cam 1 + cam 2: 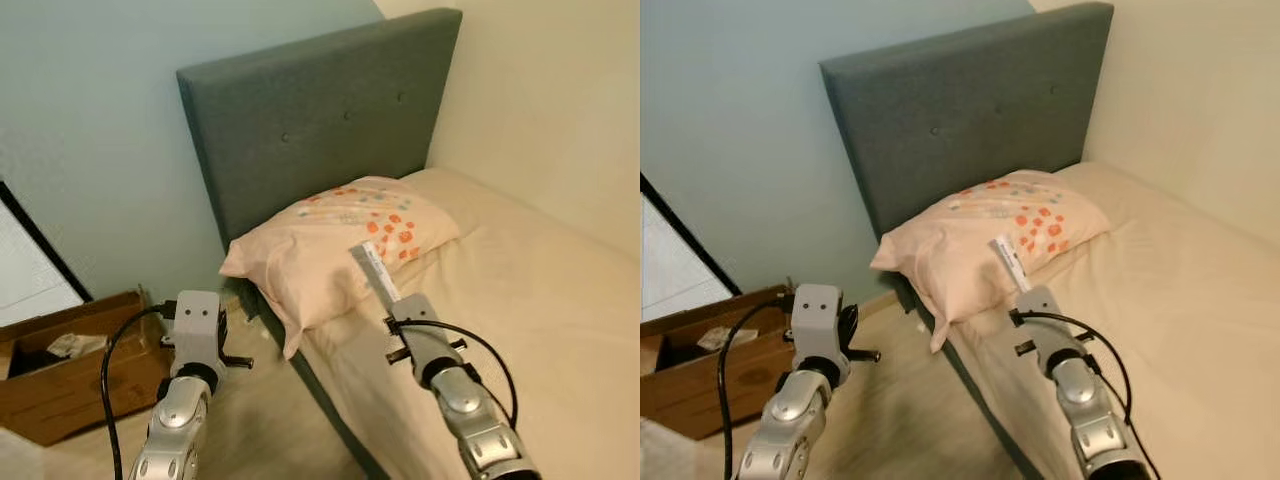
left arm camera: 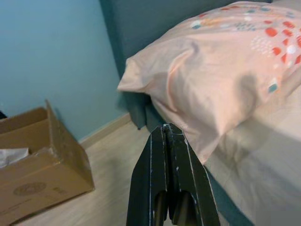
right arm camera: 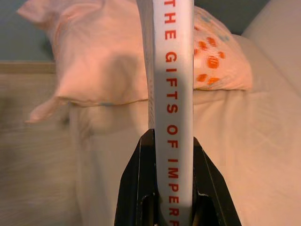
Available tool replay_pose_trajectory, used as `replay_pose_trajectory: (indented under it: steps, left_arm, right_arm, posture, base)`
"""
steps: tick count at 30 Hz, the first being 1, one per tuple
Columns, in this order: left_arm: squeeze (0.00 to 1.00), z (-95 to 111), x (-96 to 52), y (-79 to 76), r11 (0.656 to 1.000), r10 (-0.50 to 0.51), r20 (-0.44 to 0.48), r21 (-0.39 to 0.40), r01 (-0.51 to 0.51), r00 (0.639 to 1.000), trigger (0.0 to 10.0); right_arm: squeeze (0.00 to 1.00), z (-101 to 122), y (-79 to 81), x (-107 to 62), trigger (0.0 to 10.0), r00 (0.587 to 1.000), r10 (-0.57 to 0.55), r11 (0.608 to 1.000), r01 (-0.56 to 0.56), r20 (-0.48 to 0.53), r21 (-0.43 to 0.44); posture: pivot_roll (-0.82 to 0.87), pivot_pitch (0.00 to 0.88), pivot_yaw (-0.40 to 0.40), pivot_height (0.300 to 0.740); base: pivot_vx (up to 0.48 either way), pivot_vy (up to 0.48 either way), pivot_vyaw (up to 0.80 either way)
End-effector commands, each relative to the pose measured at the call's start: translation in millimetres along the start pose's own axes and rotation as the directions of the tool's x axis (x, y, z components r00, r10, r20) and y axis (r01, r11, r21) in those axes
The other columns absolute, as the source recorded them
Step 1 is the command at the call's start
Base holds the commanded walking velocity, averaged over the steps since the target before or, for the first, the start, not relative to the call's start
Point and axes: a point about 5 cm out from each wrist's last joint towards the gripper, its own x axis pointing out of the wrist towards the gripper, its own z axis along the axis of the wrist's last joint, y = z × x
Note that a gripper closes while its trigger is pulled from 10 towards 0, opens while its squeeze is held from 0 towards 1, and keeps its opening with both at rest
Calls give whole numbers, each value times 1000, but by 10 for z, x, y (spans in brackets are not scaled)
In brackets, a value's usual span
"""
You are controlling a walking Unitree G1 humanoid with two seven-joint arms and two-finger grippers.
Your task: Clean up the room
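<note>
A white book (image 1: 375, 270) with red spine lettering stands upright in my right gripper (image 3: 171, 136), which is shut on its lower part. It hovers over the cream bed (image 1: 530, 310), just in front of a peach pillow (image 1: 340, 240) with orange dots. That pillow leans on the grey-green headboard (image 1: 310, 110), and its corner hangs over the bed's edge. My left gripper (image 2: 165, 128) is shut and empty, held over the wooden floor beside the bed and pointing toward the pillow's corner.
An open cardboard box (image 1: 70, 380) with some items inside sits on the floor at the left by the blue wall. Bare wooden floor (image 1: 260, 420) lies between the box and the bed. A cream wall borders the bed's far side.
</note>
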Motion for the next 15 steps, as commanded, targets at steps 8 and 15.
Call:
replay_pose_trajectory:
  steps: [8, 15]
  left_arm:
    - [0, -63, -22, 34, 999, 10, -21, 39, -9, 1000, 10000]
    - [0, -42, -17, 23, 999, 6, -7, 41, -5, 1000, 10000]
  right_arm:
    - [0, 83, 86, 14, 10000, 999, 28, 999, -29, 37, 15]
    - [0, 90, 93, 13, 10000, 999, 28, 999, -29, 40, 21]
  posture:
    - [-76, 112, -20, 727]
    - [-74, 115, -20, 727]
  base:
    - [0, 0, 0]
    - [0, 0, 0]
